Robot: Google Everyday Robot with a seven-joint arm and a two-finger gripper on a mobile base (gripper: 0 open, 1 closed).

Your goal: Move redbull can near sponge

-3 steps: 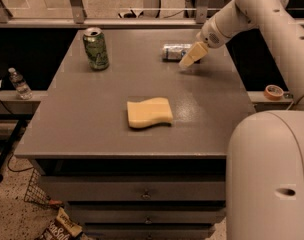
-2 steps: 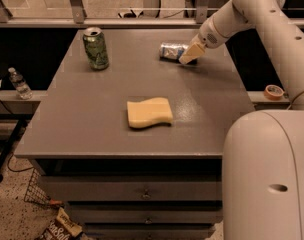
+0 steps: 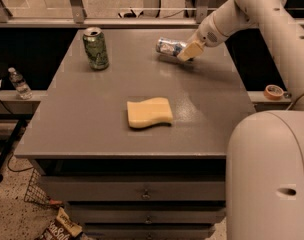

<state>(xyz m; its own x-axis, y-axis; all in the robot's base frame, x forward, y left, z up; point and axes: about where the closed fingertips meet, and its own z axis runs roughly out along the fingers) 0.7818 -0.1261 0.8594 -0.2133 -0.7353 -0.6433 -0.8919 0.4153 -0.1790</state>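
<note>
The redbull can (image 3: 167,46), slim and silver with blue patches, lies on its side at the back right of the grey table (image 3: 92,109). My gripper (image 3: 188,51) reaches in from the right and sits against the can's right end, covering that end. The sponge (image 3: 149,112), flat and pale yellow with wavy edges, lies near the middle of the table, well in front of the can and a little to its left.
A green can (image 3: 95,48) stands upright at the back left of the table. A roll of tape (image 3: 274,91) lies on a ledge to the right. A water bottle (image 3: 18,83) stands on a ledge to the left. The robot's white body (image 3: 272,179) fills the lower right.
My gripper has moved left onto the can's right end. The can has shifted slightly to the left and back with it. The sponge and the green can have not moved.
</note>
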